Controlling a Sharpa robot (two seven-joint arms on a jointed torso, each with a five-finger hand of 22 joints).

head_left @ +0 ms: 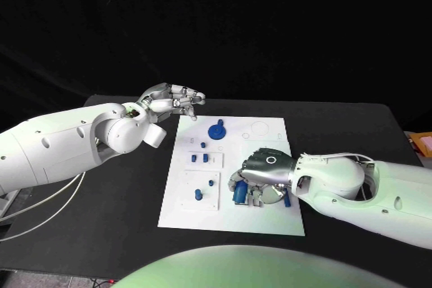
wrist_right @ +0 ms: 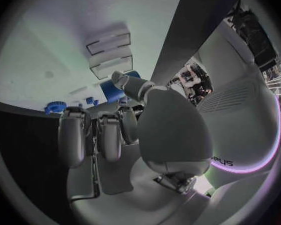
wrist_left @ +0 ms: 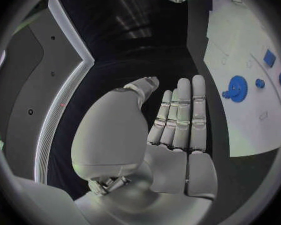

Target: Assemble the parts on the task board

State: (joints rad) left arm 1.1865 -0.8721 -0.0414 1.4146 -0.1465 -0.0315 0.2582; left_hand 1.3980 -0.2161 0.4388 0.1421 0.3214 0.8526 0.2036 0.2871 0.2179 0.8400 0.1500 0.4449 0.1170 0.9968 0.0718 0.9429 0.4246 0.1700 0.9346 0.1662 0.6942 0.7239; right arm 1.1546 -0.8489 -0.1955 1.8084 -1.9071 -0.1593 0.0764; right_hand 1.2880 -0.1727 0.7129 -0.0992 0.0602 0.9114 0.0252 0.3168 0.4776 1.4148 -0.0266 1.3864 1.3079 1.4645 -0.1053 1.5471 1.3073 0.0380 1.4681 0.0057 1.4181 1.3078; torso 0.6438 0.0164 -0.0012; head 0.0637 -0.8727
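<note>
- The right hand (head_left: 264,168) lies over the near right part of the white board (head_left: 270,222), hiding the board beneath it and whatever stands there.
- A blue cylinder (head_left: 241,191) pokes out from under that hand; whether the fingers (head_left: 256,197) grip it or only touch it cannot be told.
- In the right wrist view a blue piece (wrist_right: 113,91) sits behind the thumb (wrist_right: 133,85), mostly covered, its shape unclear.
- A thin blue piece (head_left: 287,199) at the hand's right side is half hidden by the forearm.
- The small blue pieces (head_left: 205,157) on the board's left half can be told apart.
- In the left wrist view the board (wrist_left: 240,110) is cut off by the circle's rim.
</note>
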